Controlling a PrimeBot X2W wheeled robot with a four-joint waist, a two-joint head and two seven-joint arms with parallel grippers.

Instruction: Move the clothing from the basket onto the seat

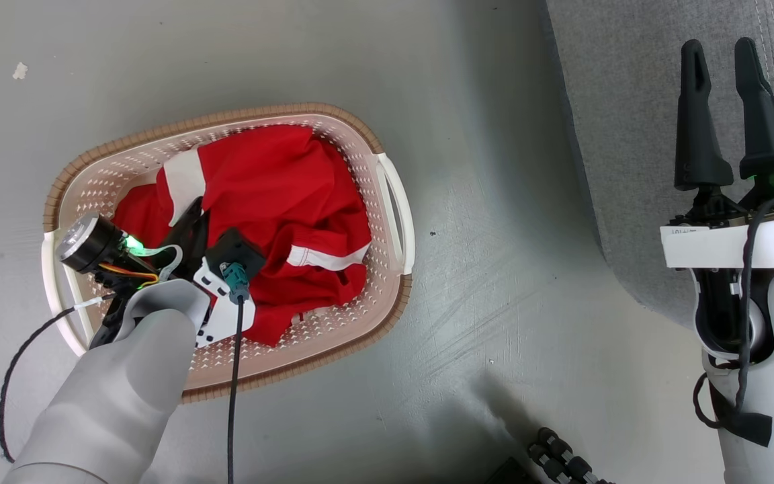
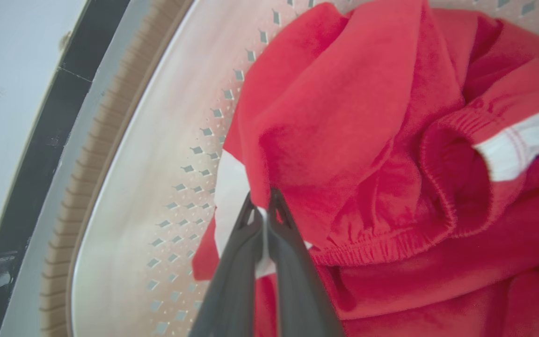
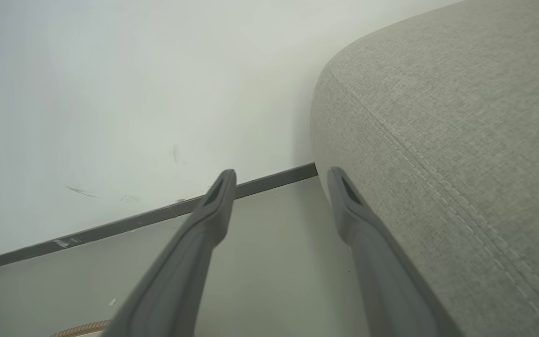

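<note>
One big target first: the seat (image 1: pixel 629 134), grey and upholstered, lies just beside the right gripper (image 1: pixel 719 50), whose fingers stand apart and hold nothing. It is well apart from the left gripper (image 2: pixel 264 199). The basket (image 1: pixel 387 202) sits on the floor around that left gripper, its perforated wall curving close by the fingertips. The clothing (image 1: pixel 279 195) is heaped inside the basket, directly ahead of and under the left gripper. That gripper's fingers are pressed together on a thin edge of the red fabric at its white trim (only a sliver shows between them).

The risks, as I judge them:
- So slim a bite could slip out once the weight of the heap hangs from it.
- The folds look tangled, so a lift may drag up more than the pinched piece, or snag the rim and tip the light basket.
- A long trailing tail could sweep the floor on the way to the seat.
</note>
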